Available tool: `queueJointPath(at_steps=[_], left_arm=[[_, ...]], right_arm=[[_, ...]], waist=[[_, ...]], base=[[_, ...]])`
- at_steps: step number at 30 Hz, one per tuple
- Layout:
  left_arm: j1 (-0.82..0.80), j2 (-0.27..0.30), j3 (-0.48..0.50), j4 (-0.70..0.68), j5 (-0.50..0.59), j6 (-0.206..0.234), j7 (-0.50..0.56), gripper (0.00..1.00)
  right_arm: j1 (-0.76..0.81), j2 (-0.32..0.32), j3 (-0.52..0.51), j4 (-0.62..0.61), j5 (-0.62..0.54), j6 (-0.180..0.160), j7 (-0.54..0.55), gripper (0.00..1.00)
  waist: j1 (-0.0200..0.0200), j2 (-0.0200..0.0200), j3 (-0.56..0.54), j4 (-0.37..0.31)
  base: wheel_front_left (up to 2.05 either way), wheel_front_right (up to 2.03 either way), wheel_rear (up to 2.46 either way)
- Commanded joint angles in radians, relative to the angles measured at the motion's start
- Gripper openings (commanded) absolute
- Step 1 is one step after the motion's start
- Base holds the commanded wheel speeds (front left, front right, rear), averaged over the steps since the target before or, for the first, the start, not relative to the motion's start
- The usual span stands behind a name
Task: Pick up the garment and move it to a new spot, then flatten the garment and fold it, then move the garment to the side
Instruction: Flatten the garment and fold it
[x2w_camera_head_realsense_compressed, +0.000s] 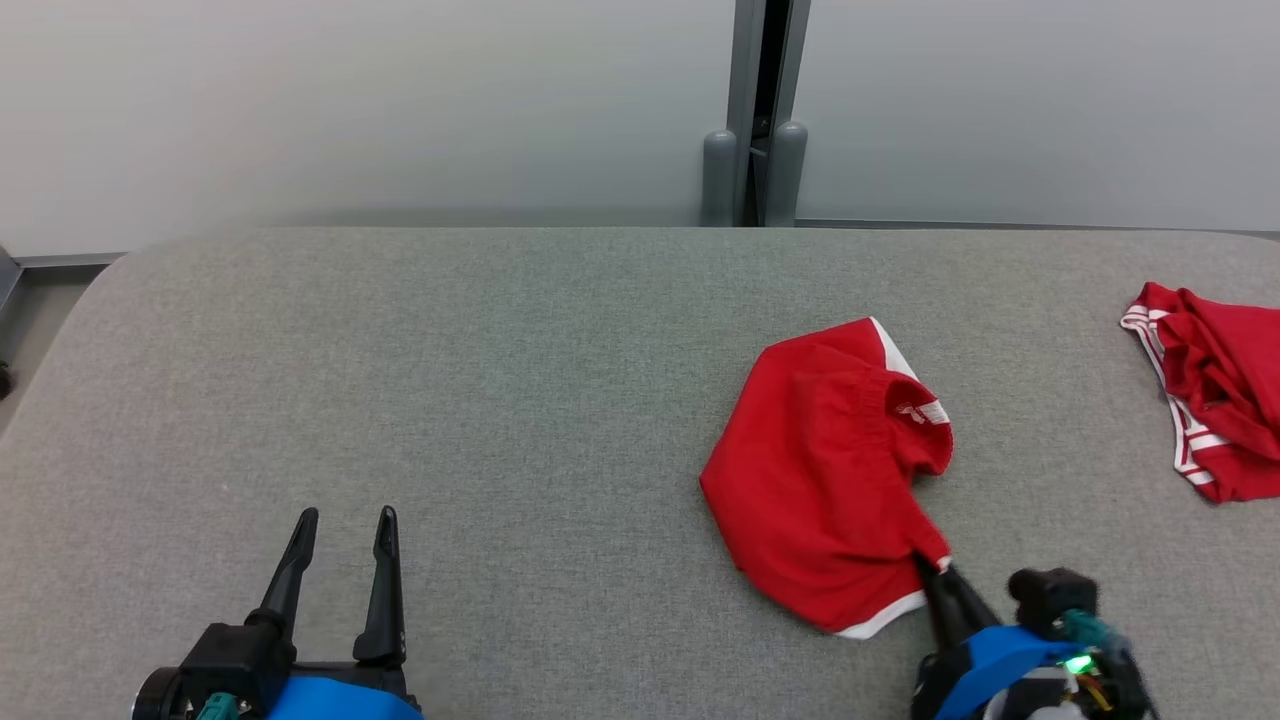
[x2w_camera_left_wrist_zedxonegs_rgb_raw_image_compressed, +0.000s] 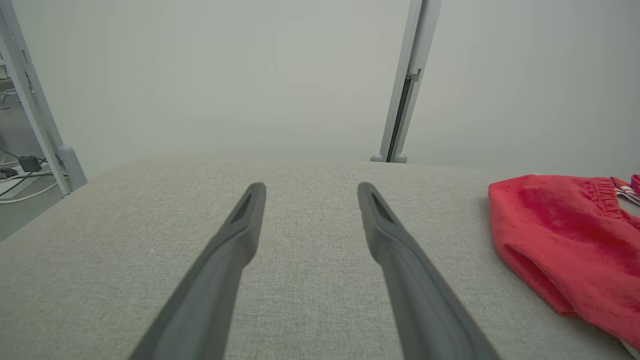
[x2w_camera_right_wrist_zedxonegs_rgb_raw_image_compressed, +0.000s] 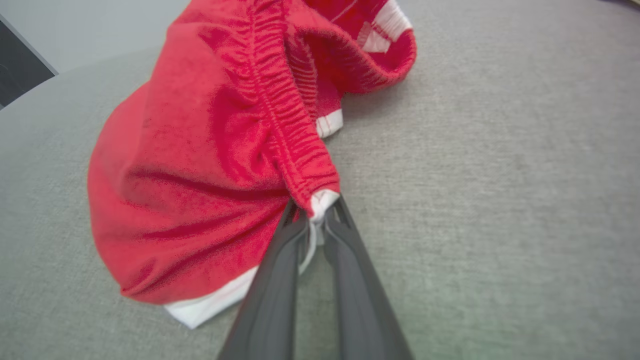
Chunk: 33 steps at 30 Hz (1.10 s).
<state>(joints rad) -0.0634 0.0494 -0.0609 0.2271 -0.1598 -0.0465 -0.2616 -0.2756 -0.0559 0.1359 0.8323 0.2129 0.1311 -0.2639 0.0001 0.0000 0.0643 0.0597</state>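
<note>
Pickup step, by the look: right gripper (x2w_camera_right_wrist_zedxonegs_rgb_raw_image_compressed: 316, 216) was clamped on the white-trimmed near corner of the crumpled red cloth garment (x2w_camera_head_realsense_compressed: 820, 470), right of centre on the grey fabric table (x2w_camera_head_realsense_compressed: 450, 380). Left gripper (x2w_camera_head_realsense_compressed: 345, 520) gaped wide, empty, near left. Next needed a clean lift and carry. A second red striped garment (x2w_camera_head_realsense_compressed: 1220, 400) was cut off far right.

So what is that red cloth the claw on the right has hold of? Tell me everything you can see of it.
The red garment looks like a pair of shorts in soft, slightly fuzzy knit, with a gathered elastic waistband and white trim on its hems. It lies crumpled and folded over itself on the grey fabric-covered table. The right gripper is shut on a white-edged corner at its near end; nothing else touches it.
</note>
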Motion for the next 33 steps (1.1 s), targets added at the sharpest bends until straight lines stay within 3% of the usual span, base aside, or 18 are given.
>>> queueJointPath(at_steps=[1,10,16,23,33], left_arm=[[-0.011,0.003,0.004,-0.005,-0.004,0.002,-0.004,1.0],[0.002,0.003,-0.008,-0.007,-0.016,0.013,-0.004,1.0],[0.005,0.003,-0.007,-0.002,-0.02,0.012,-0.004,1.0],[-0.001,0.003,-0.015,0.005,-0.02,0.004,-0.004,1.0],[-0.023,0.003,-0.027,0.004,-0.033,0.011,-0.004,1.0]], right_arm=[[-0.018,-0.026,-0.035,-0.019,-0.002,-0.001,0.0,0.0],[0.033,-0.132,-0.314,-0.209,-0.073,-0.001,0.0,0.0],[0.041,-0.131,-0.362,-0.345,-0.124,-0.001,0.0,0.0],[-0.001,-0.062,-0.174,-0.451,-0.139,-0.001,0.0,0.0],[-0.08,0.004,0.328,-0.389,-0.045,-0.001,0.0,0.0]], waist=[[-0.0001,0.0,0.001,-0.007],[-0.0001,0.0,-0.007,-0.037],[-0.0001,0.0,-0.015,-0.049],[-0.0001,0.0,-0.029,-0.041],[-0.0001,0.0,-0.012,0.045]], base=[[0.0,0.0,0.0],[0.0,0.0,0.0],[0.0,0.0,0.0],[0.0,0.0,0.0],[0.0,0.0,0.0]])
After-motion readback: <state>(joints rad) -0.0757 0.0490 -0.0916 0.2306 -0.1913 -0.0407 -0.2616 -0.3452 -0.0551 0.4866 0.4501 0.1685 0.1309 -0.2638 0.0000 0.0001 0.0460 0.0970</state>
